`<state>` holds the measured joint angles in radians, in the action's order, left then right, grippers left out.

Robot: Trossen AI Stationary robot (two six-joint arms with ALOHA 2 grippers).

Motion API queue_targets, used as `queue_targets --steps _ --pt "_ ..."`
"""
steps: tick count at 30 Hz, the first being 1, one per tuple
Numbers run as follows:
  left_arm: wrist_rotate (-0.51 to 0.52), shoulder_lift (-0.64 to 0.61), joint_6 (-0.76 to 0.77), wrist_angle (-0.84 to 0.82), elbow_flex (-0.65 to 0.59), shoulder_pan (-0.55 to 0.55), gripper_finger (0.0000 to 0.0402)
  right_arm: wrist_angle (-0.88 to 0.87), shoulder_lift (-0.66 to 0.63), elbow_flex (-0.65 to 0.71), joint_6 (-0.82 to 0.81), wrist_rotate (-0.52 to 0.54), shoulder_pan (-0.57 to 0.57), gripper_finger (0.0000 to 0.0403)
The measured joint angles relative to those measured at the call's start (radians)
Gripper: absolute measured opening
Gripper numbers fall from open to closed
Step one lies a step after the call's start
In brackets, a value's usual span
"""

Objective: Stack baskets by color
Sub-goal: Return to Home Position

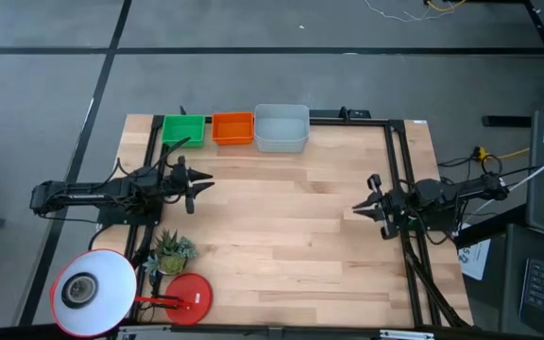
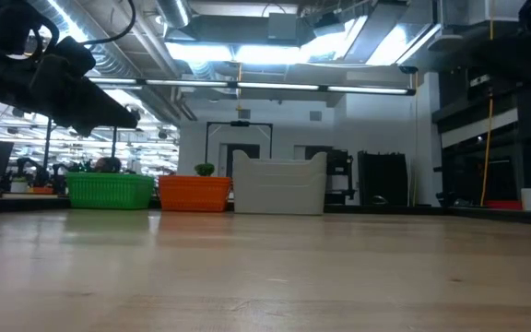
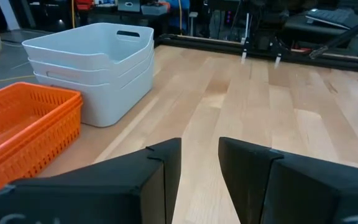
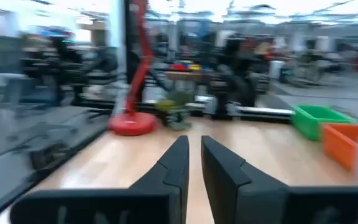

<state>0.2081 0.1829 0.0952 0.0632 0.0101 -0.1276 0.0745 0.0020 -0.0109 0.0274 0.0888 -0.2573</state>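
Observation:
Three basket stacks stand side by side along the table's far edge: green (image 1: 183,128), orange (image 1: 233,127) and light grey (image 1: 281,127). In the left wrist view the grey stack (image 3: 92,68) shows nested layers, with the orange one (image 3: 23,130) beside it. My left gripper (image 1: 201,182) hovers level at the table's left side, open, nothing between its fingers (image 3: 201,155). My right gripper (image 1: 359,206) hovers level at the right side, its fingers a narrow gap apart (image 4: 195,152) and holding nothing. Both are well clear of the baskets.
A lamp with a white shade (image 1: 93,291) and round red base (image 1: 189,296) stands at the near left corner, with a small potted plant (image 1: 170,253) beside it. Black frame rails (image 1: 397,170) run along the table's sides. Bare wood lies between the arms.

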Motion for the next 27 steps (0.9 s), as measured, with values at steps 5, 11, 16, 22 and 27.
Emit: queue_targets --steps 5,11,16,22,27 --pt "0.000 0.000 0.000 0.000 0.000 0.000 0.0100 0.049 -0.002 0.004 0.005 -0.079 -0.001 0.0044" --pt "0.000 0.000 0.000 -0.002 0.000 0.000 0.0100 -0.015 0.002 0.004 0.005 -0.075 -0.001 0.0044" --pt "0.000 0.000 0.000 -0.003 0.000 0.000 0.0100 -0.019 0.002 0.004 0.005 -0.075 0.000 0.0044" --pt "0.000 0.000 0.000 -0.003 0.000 0.000 0.0100 -0.020 0.002 0.004 0.004 -0.074 0.000 0.0044" --pt "0.000 0.000 0.000 -0.003 0.000 0.000 0.0100 -0.020 0.002 0.004 0.004 -0.074 0.000 0.0044"
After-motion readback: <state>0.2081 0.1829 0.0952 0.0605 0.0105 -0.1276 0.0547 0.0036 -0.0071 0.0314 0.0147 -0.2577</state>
